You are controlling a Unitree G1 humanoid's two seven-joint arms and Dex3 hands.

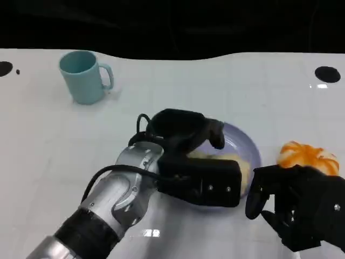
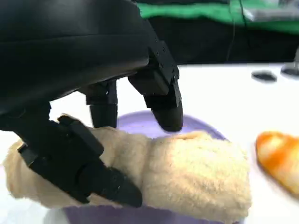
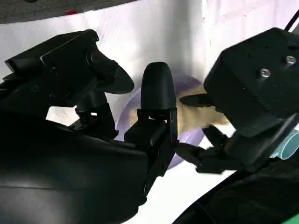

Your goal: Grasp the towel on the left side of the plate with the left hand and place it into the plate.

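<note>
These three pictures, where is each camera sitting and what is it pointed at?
Head view: from the robot's head or chest, looking down at the white table; shows the silver left forearm, left hand over the round lilac plate, and right hand.
Left wrist view: behind the left hand, facing the cream rolled towel lying on the plate.
Right wrist view: behind the right hand, facing the plate and the left hand.
Shared: all three show plate and towel.
</note>
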